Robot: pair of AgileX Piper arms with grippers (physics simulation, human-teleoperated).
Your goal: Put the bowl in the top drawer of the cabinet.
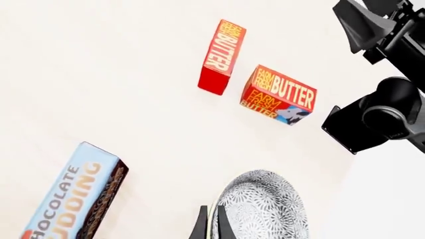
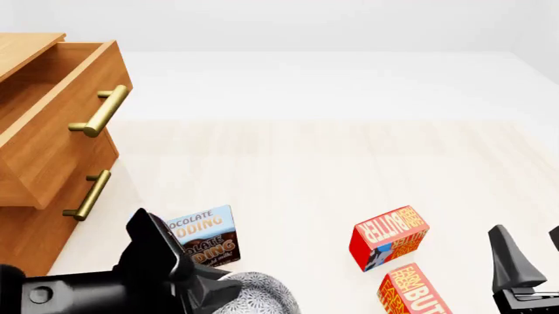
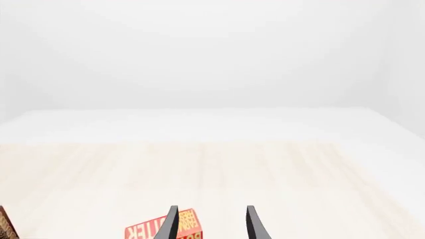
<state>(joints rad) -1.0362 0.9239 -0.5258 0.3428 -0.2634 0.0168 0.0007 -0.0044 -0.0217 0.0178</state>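
Table point(image 2: 306, 163): cabinet point(image 2: 44, 176), three boxes.

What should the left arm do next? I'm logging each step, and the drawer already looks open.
Probably lift the bowl clear of the table: the left gripper seems to pinch its rim, and the top drawer stands pulled out, high to the left.

Two red boxes point(image 1: 277, 94) point(image 1: 221, 56): "FARM FRESH BUTTER". Blue box point(image 1: 73, 199): "CHOCOLATE PUDDING", partly cut off.

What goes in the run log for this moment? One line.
left gripper: shut on bowl rim | right gripper: open, holds nothing | top drawer: open, no bowl inside | butter boxes, pudding box: on table
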